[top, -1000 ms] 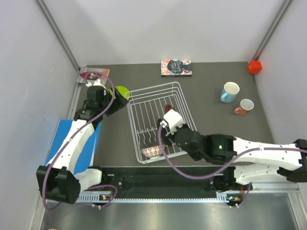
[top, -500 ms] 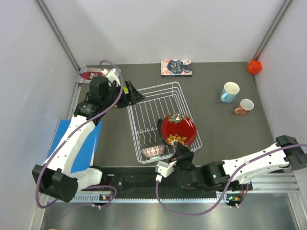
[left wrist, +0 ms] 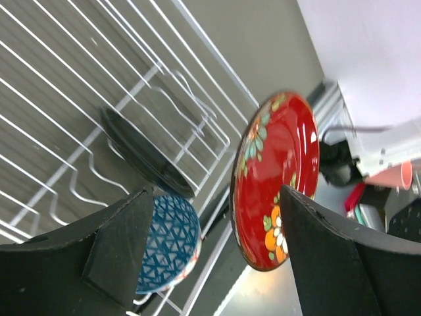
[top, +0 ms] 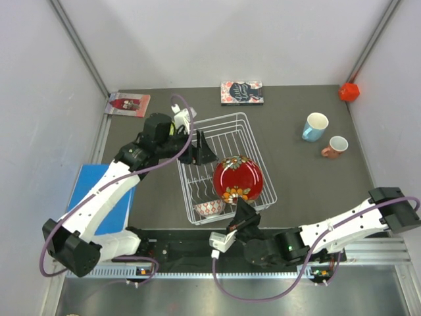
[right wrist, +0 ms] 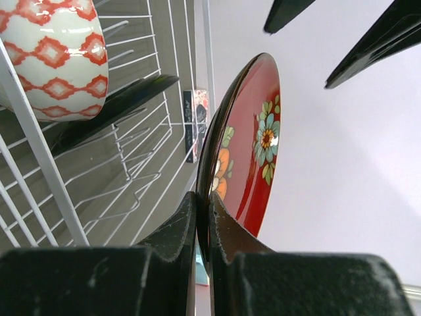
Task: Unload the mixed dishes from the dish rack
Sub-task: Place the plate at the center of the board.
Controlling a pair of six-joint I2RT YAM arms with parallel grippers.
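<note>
The white wire dish rack (top: 217, 120) stands mid-table. My right gripper (top: 241, 210) is shut on the near rim of the red floral plate (top: 238, 179), which is held roughly flat above the rack's near right corner. In the right wrist view the jaws (right wrist: 204, 197) pinch that plate's rim (right wrist: 253, 138). A small patterned bowl (top: 209, 209) and a black plate (left wrist: 145, 155) remain in the rack. My left gripper (top: 202, 148) hangs open over the rack's far left part, holding nothing. A light-blue mug (top: 314, 126) and a salmon-pink mug (top: 336, 146) stand on the table to the right.
A book (top: 242, 93) lies beyond the rack and another (top: 128, 104) at the far left corner. A small red cube (top: 348, 91) sits at the far right corner. A blue flat item (top: 125, 204) lies under the left arm.
The right arm has drawn back to the near edge and turned the red plate roughly flat above the rack. The left gripper has moved right, from beside the rack to over it.
</note>
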